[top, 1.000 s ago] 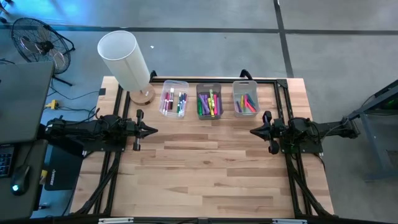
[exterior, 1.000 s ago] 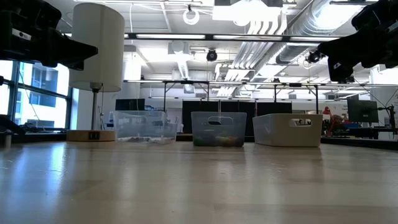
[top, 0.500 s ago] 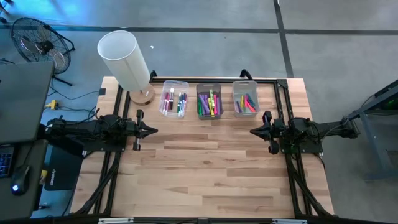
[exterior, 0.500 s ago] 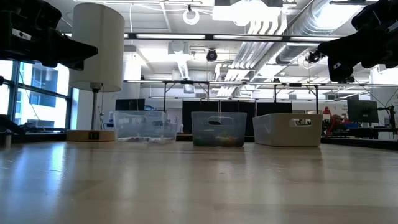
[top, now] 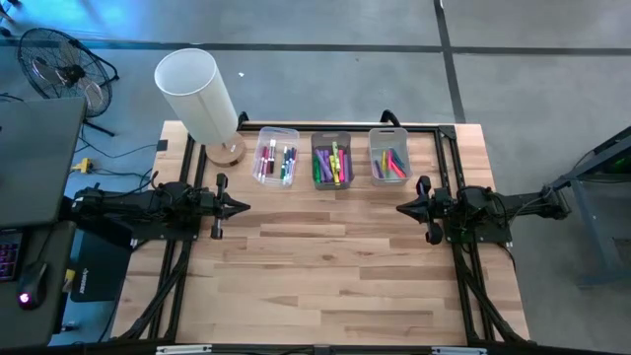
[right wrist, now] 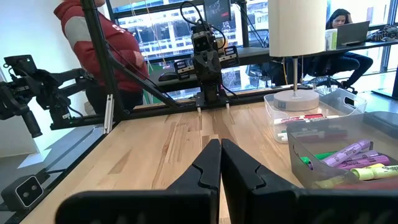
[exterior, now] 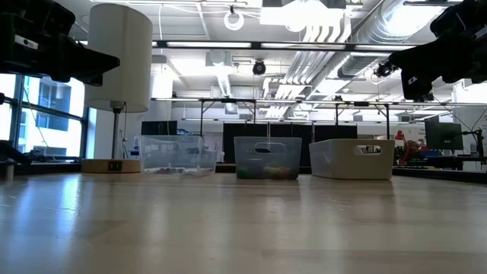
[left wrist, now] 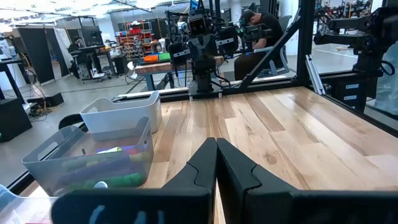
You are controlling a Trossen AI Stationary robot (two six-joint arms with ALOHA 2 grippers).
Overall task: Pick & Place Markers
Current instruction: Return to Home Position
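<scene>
The wooden table carries a white-shaded lamp near its far left corner and, beside it along the far edge, a left bin, middle bin and right bin.

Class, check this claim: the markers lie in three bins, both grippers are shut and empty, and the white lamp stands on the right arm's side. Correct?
No: the high view shows the white lamp on the left arm's side. Markers are in the bins; left gripper and right gripper are shut and empty.
</scene>
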